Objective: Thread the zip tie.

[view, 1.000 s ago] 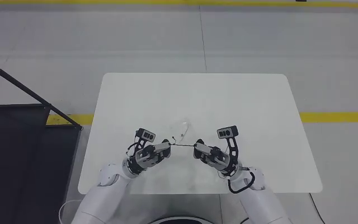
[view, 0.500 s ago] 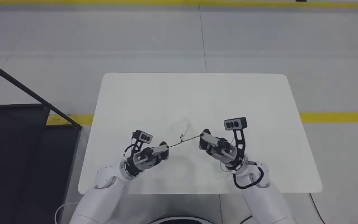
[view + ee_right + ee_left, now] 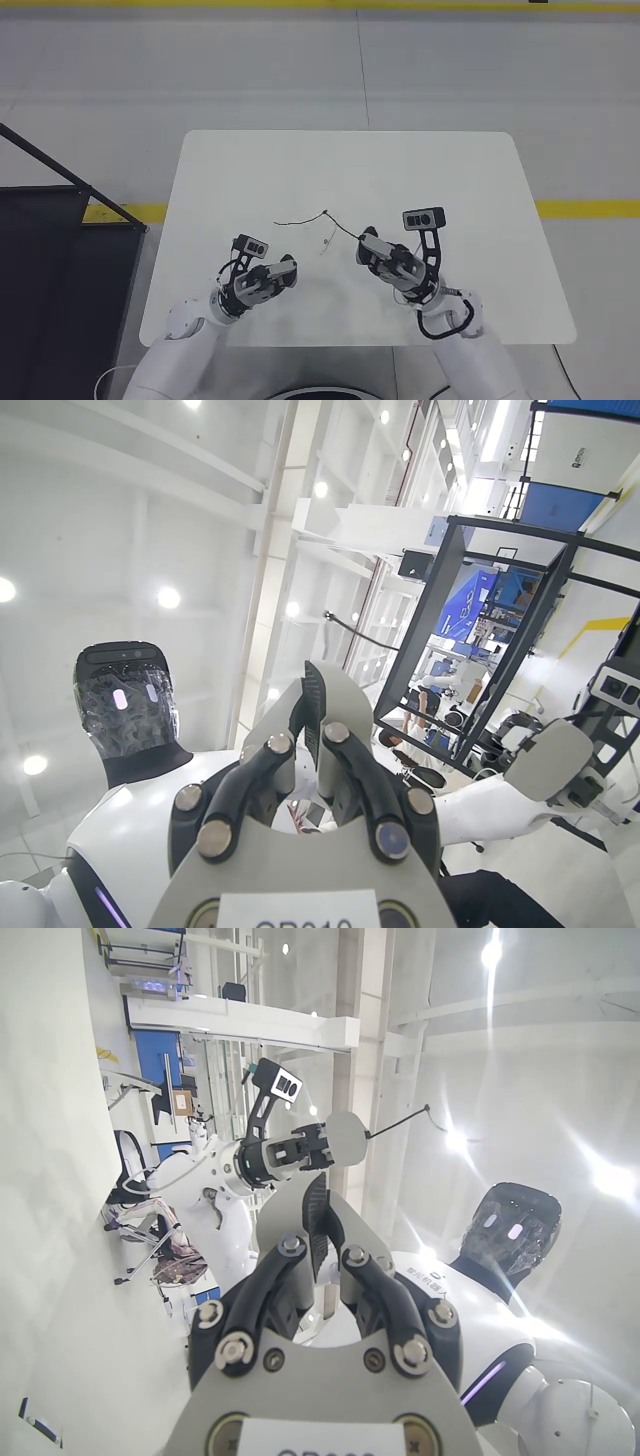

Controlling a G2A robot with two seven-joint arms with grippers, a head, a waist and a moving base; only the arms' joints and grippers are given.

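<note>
A thin black zip tie (image 3: 325,213) hangs above the white table (image 3: 450,180). One end is pinched in my right gripper (image 3: 364,240). From there it runs away from me and to the left, bends, and ends free in the air. In the left wrist view the right gripper (image 3: 345,1140) holds the zip tie (image 3: 397,1124) with the strap pointing off its tip. My left gripper (image 3: 286,267) sits apart from the tie, nearer the table's front edge, its fingers (image 3: 316,1213) shut with nothing between them. In the right wrist view the zip tie (image 3: 360,634) rises beyond my shut fingertips.
A black metal frame with dark cloth (image 3: 60,260) stands just left of the table. A yellow floor line (image 3: 590,208) runs behind the table on both sides. The left gripper (image 3: 547,760) shows off to the side in the right wrist view.
The tie's left end has come out of the left gripper and swung up and away across the table. The left gripper drew back slightly toward the front left.
</note>
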